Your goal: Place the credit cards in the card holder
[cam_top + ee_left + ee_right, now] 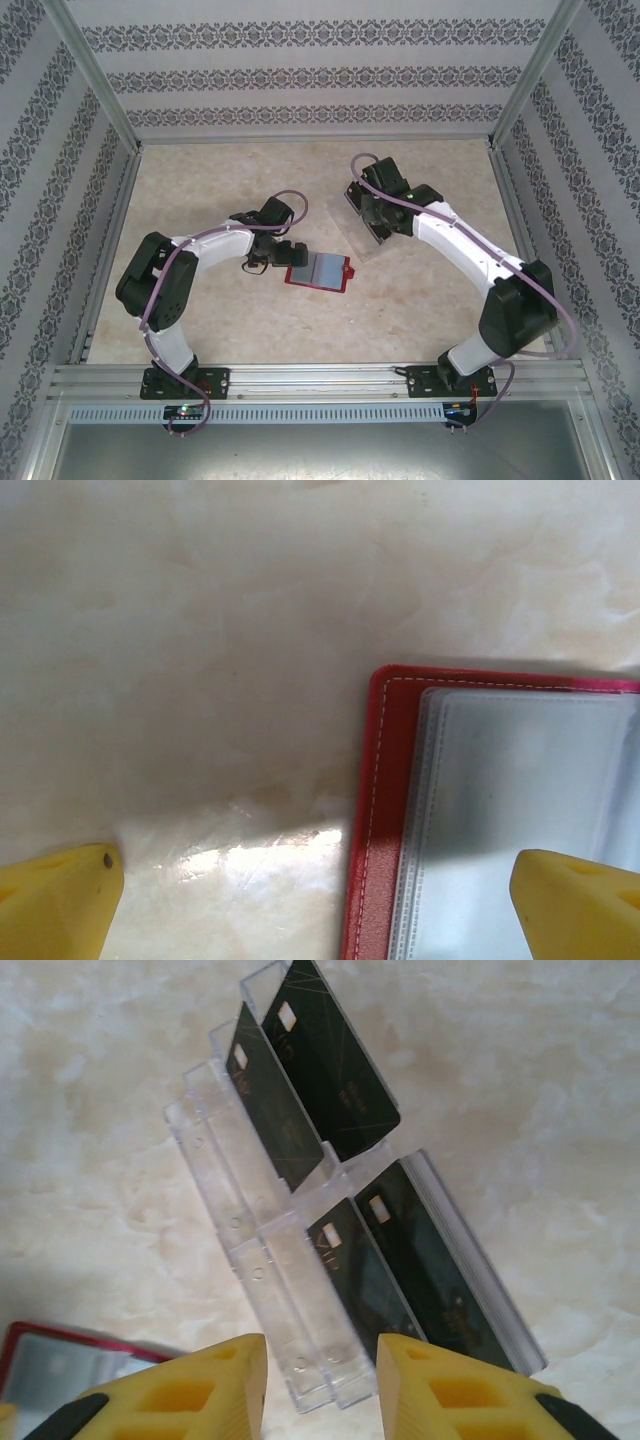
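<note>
The card holder [322, 270] is a red wallet lying open on the table, grey pockets up. My left gripper [280, 256] sits at its left end. In the left wrist view this gripper [320, 910] is open, with one yellow fingertip [60, 900] over bare table and the other over the card holder [385, 780], holding nothing. Several black credit cards [330, 1070] stand in a clear tiered rack [250, 1250]. My right gripper [320, 1380] hovers open over the rack's near end, its fingers [190, 1390] on either side of the empty front slots, apart from the cards.
The clear rack [362, 245] lies right of the card holder, partly under the right gripper [375, 222]. A corner of the card holder [60, 1360] shows by the right gripper's left finger. Patterned walls enclose the marble-look table [200, 190] on three sides.
</note>
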`<state>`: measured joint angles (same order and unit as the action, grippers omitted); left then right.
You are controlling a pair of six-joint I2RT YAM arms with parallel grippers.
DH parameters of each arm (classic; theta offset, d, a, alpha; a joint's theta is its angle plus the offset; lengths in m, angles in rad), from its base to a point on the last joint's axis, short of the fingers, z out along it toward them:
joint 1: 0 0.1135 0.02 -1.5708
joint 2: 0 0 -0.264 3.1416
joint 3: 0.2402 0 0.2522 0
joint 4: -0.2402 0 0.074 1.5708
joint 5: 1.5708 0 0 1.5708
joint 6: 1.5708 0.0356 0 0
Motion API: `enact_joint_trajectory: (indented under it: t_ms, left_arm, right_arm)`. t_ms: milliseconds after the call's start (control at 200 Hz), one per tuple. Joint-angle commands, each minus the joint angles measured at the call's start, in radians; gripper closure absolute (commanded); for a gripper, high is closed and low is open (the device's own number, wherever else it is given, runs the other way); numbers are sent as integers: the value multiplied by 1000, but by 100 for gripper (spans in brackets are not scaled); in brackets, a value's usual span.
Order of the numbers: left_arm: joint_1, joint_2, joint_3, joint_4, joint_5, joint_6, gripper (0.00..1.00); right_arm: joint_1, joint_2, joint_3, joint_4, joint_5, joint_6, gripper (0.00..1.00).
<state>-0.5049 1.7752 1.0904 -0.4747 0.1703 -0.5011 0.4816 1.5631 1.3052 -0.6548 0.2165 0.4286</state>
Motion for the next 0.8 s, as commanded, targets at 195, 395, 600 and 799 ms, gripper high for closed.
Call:
enact_joint_trajectory:
  t_ms: [195, 395, 600, 799]
  left_arm:
    - [-11, 1, -8, -25, -33, 18, 0]
    - [-12, -5, -4, -28, -32, 17, 0]
    - [-11, -10, 4, -31, -33, 18, 0]
    - [-12, -7, 8, -30, -31, 16, 0]
  right_arm:
    - [-28, 138, 112, -117, 29, -148, 73]
    - [-33, 193, 126, -130, 53, -169, 74]
    - [-41, 230, 137, -139, 75, -188, 75]
    - [-41, 259, 140, -139, 76, -195, 75]
